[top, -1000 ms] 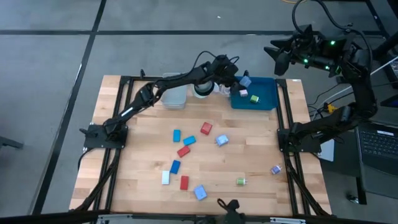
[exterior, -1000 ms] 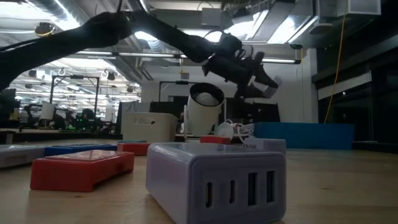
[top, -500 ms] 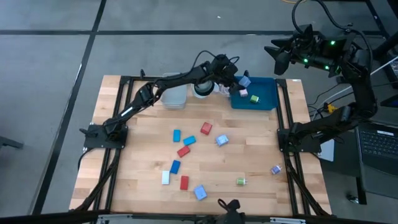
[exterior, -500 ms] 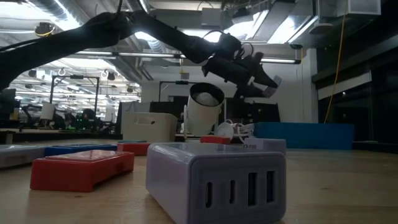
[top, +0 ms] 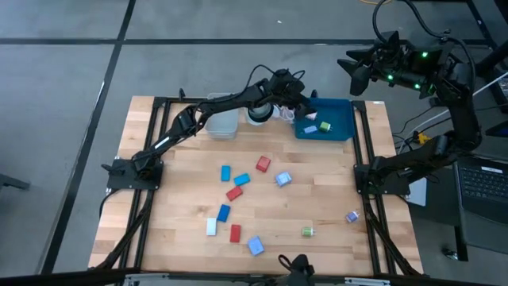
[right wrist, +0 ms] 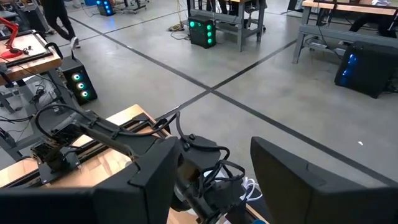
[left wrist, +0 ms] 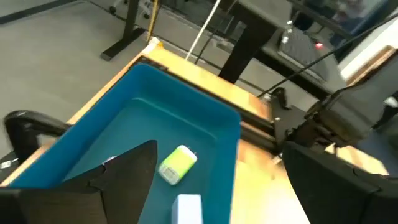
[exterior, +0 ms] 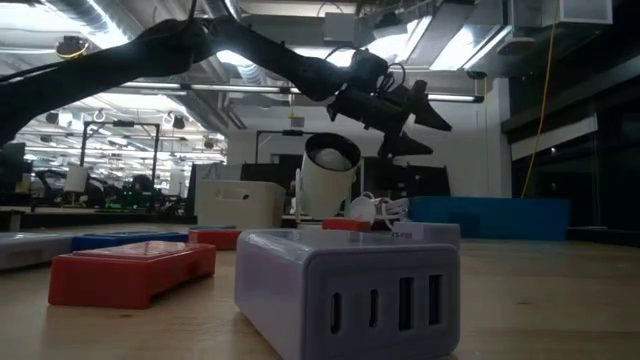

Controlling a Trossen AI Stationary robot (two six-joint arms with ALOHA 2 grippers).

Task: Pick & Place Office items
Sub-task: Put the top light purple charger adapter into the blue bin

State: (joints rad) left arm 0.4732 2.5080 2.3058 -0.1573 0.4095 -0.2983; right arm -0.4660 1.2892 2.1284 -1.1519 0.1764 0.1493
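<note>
1. Overhead, the left claw (top: 304, 108) hangs with its fingers apart over the far-left corner of the blue tray (top: 340, 131), holding nothing. A pale block (top: 310, 128) and a green bit (top: 325, 125) lie in the tray, so I judge only a couple of the items are placed. Most are left: about ten lie loose on the counter (top: 151, 199), among them a red block (top: 263, 164), a blue block (top: 226, 172), a white block (top: 211, 227), a second green bit (top: 307, 232) and a purple bit (top: 352, 216). The right claw (top: 354, 73) waits high beyond the counter's far right corner.

2. From counter height, the left claw shows spread in the air, well above the tray's wall, which the overhead view cannot tell. A pale multi-port block (exterior: 345, 290) and a flat red block (exterior: 130, 272) fill the foreground.

3. The left wrist view looks into the tray: the green bit (left wrist: 178, 163) and a pale block (left wrist: 186, 208) rest on its floor, apart from the fingers (left wrist: 106, 180).

4. The right wrist view shows its own fingers (right wrist: 140, 180) standing apart with nothing between them, looking over the floor and the left arm below.
</note>
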